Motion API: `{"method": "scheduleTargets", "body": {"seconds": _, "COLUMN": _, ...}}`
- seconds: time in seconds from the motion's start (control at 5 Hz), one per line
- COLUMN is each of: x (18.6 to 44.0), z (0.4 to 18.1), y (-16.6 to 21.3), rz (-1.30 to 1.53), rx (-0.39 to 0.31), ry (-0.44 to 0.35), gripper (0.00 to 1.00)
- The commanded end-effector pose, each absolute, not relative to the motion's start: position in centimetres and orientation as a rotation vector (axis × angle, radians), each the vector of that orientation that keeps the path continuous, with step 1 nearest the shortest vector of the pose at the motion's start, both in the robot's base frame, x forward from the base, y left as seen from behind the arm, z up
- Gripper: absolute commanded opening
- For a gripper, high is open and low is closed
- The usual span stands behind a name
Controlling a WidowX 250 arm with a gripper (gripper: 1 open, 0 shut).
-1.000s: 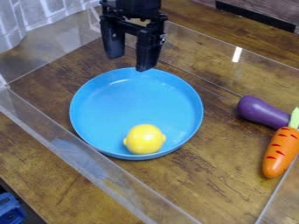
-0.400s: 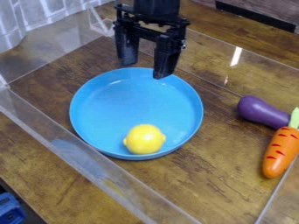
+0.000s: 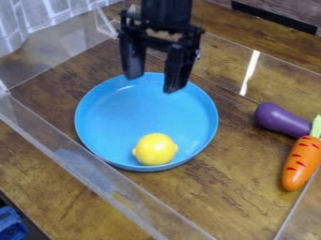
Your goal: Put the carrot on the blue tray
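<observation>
A round blue tray (image 3: 105,120) with a raised rim was set on a brown wood-grain surface (image 3: 194,195); a yellow lemon (image 3: 156,149) was contained in it, near the rim on the side away from the gripper (image 3: 153,82). The orange carrot (image 3: 301,164) was located outside the tray — on the wooden surface at the right of the view, its green top (image 3: 316,126) beside a purple eggplant (image 3: 283,120). The black gripper was positioned over the far part of the tray, its fingers spread apart and nothing grasped between them — a released state. The work area was bordered by transparent panels (image 3: 90,165); crumpled, pale plastic-like material (image 3: 40,21) was seen at the upper left, and a blue object (image 3: 10,225), partly cut off, at the lower left.
</observation>
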State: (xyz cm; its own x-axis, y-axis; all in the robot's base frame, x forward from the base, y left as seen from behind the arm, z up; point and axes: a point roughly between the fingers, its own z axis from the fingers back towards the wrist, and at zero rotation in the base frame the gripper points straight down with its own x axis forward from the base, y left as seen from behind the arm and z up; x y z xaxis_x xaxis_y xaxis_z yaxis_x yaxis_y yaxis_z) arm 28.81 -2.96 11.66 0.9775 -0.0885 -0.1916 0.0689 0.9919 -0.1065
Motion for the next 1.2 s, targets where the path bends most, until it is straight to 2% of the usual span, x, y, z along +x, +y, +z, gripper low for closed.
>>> {"method": "scheduleTargets", "body": {"seconds": 0.0, "x": 28.6, "z": 12.3, "y": -4.3, "rz": -0.024, "rx": -0.104, "ry": 0.117, "gripper": 1.0}}
{"method": "scheduleTargets", "body": {"seconds": 0.2, "x": 28.5, "z": 11.1, "y": -5.3, "rz": 0.053, "rx": -0.106, "ry": 0.103, "gripper": 1.0}}
{"method": "scheduleTargets", "body": {"seconds": 0.4, "x": 28.8, "z": 9.4, "y": -4.9, "rz": -0.001, "rx": -0.098, "ry": 0.098, "gripper": 1.0}}
{"method": "scheduleTargets", "body": {"seconds": 0.8, "x": 29.1, "z": 7.3, "y": -4.0, "rz": -0.071, "rx": -0.097, "ry": 0.098, "gripper": 1.0}}
{"method": "scheduleTargets", "body": {"seconds": 1.0, "x": 29.4, "z": 7.8, "y": -3.5, "rz": -0.144, "rx": -0.092, "ry": 0.093, "gripper": 1.0}}
